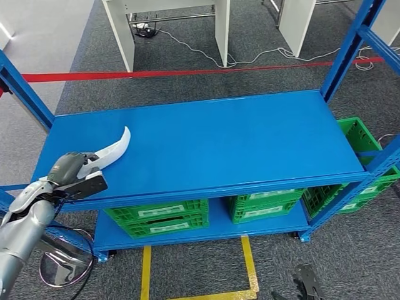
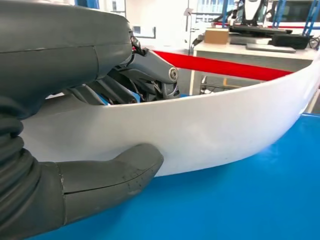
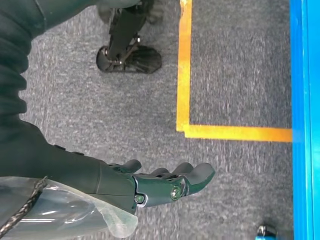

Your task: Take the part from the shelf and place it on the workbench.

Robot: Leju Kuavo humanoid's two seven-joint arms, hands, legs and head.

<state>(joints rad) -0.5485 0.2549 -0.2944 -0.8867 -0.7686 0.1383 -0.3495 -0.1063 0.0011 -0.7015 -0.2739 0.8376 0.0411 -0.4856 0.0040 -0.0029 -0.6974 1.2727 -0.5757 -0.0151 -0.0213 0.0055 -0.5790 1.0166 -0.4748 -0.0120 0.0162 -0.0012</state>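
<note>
While the white curved part (image 1: 113, 150) lay at the left end of the blue shelf (image 1: 212, 137), it was pinched by the left robot hand (image 1: 75, 175), presumably for lifting. The right robot hand (image 3: 170, 182) was held spread, empty, beside the floor.

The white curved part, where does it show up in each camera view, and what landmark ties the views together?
Head view: white curved part at the left end of the blue shelf top, held by the left hand.
Left wrist view: it spans the picture, thumb against it.
Right wrist view: not in it.
Shared landmark: the blue shelf.
</note>
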